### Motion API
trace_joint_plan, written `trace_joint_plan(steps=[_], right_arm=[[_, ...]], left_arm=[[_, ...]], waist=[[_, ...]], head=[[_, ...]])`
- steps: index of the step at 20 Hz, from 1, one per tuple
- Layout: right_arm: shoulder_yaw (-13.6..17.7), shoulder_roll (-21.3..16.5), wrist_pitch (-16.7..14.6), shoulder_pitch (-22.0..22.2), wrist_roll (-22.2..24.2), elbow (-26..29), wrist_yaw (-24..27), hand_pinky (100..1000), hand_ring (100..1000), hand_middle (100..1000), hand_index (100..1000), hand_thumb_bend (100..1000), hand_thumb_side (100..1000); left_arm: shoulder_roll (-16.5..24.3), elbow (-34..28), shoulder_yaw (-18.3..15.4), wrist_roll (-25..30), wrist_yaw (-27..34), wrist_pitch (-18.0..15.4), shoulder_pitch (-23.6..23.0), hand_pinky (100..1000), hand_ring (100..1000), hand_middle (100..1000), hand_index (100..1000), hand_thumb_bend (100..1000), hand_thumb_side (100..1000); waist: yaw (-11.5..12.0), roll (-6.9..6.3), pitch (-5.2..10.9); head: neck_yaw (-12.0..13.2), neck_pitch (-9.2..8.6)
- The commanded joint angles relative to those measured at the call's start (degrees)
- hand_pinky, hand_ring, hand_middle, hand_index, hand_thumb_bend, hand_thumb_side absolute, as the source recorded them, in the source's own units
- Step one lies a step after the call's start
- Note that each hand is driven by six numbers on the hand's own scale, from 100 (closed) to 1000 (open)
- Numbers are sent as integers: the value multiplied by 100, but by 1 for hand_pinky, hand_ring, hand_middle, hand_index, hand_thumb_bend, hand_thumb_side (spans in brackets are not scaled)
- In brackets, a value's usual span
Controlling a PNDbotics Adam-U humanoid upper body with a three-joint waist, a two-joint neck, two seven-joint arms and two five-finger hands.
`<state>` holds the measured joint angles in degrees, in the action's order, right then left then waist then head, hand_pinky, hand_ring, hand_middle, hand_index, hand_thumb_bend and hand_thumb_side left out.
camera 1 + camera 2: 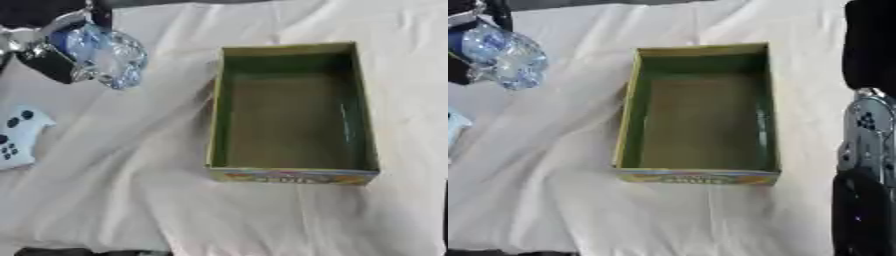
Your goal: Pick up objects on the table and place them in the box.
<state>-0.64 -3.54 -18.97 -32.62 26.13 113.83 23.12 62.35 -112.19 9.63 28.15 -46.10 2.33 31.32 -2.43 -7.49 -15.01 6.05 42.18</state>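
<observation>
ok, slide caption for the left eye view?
Left hand holds a clear plastic bottle beside the empty box.

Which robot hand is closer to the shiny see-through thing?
Left. The left hand is curled round the clear crinkly object, left of the box. The right arm hangs to the right of the box.

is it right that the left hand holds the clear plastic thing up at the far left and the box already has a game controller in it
Not quite. The box is empty, as the left eye view shows; the white game controller lies on the cloth at the left edge. The left hand does hold the clear plastic thing.
</observation>
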Motion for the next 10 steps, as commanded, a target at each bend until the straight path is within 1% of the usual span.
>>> trace_joint_plan(steps=[1, 4, 10], right_arm=[[-35, 25, 26, -34, 4, 76, -15, 665, 764, 840, 911, 100, 1000], [-56, 46, 39, -31, 12, 76, -14, 665, 764, 839, 911, 100, 1000], [-94, 98, 67, -16, 44, 76, -1, 664, 763, 838, 910, 100, 1000]], left_arm=[[178, -60, 81, 122, 128, -81, 286, 100, 193, 555, 399, 322, 100], [36, -8, 212, 217, 161, -154, 559, 100, 193, 563, 399, 317, 100], [-429, 320, 542, 389, 126, -339, 1241, 100, 192, 579, 400, 303, 103]], waist=[[-13, -12, 139], [-44, -31, 147], [-110, -50, 162]], head=[[-9, -84], [-17, -84], [9, -82]])
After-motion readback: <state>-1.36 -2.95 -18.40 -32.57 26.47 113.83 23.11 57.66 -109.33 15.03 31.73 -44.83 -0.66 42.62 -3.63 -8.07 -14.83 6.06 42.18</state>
